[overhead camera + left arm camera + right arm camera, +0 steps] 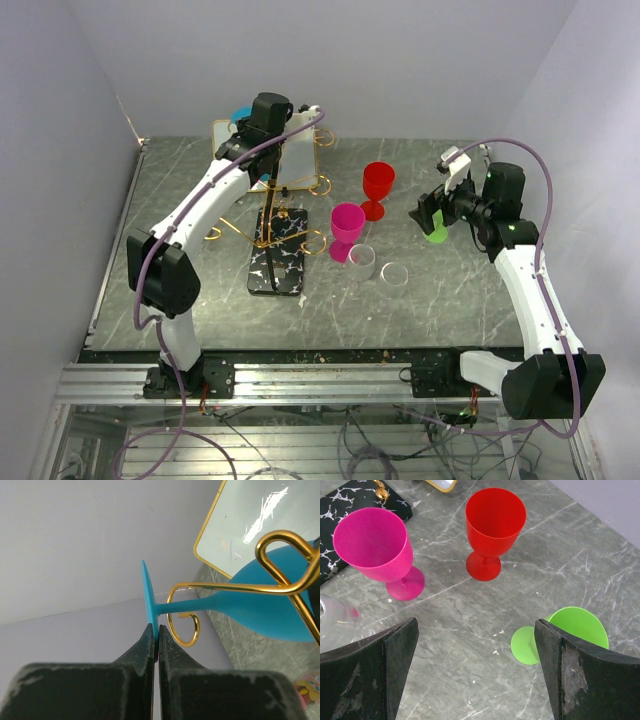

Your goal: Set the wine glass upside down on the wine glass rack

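Observation:
My left gripper (156, 630) is shut on the edge of the round foot of a blue wine glass (260, 612). The glass's stem runs between the curled gold arms (235, 586) of the wine glass rack (277, 262), and its bowl sits beyond them. From above, the left gripper (262, 120) is over the rack's far end and the blue glass (240, 113) peeks out beside it. My right gripper (476, 625) stands open above bare table. A green wine glass (580, 625) stands on the table beyond its right finger, with nothing between the fingers.
A pink glass (375, 545) and a red glass (495, 517) stand upright between the rack and the right gripper. Two clear glasses (362, 260) (395, 273) sit nearer the front. A white gold-rimmed tray (300, 155) lies behind the rack. Walls enclose the back and both sides.

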Action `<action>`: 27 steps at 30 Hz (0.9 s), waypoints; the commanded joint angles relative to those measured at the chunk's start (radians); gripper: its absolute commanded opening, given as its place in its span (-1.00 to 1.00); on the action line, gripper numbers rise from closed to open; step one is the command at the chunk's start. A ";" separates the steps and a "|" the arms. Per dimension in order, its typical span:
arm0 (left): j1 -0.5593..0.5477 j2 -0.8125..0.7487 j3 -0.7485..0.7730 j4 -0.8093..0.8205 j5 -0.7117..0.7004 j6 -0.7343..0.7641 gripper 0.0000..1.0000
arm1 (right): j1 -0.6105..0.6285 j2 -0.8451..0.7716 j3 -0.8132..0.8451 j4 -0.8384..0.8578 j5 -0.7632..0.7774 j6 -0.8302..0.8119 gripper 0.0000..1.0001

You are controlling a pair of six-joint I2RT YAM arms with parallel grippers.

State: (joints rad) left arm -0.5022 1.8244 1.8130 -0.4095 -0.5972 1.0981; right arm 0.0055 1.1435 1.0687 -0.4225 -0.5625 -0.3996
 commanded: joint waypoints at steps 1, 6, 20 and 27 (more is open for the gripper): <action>-0.006 0.021 0.056 -0.007 -0.095 -0.014 -0.86 | -0.010 0.006 -0.013 0.020 -0.020 0.008 0.99; -0.002 0.040 0.085 -0.023 -0.130 -0.024 -0.86 | -0.012 0.006 -0.013 0.018 -0.025 0.006 0.99; 0.024 0.052 0.092 -0.042 -0.176 -0.035 -0.84 | -0.015 0.007 -0.014 0.015 -0.034 0.007 0.99; 0.031 0.051 0.062 -0.028 -0.169 -0.023 -0.83 | -0.018 0.009 -0.015 0.014 -0.037 0.005 0.99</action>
State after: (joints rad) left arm -0.4816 1.8690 1.8717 -0.4240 -0.7170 1.0649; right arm -0.0040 1.1473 1.0611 -0.4232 -0.5877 -0.3996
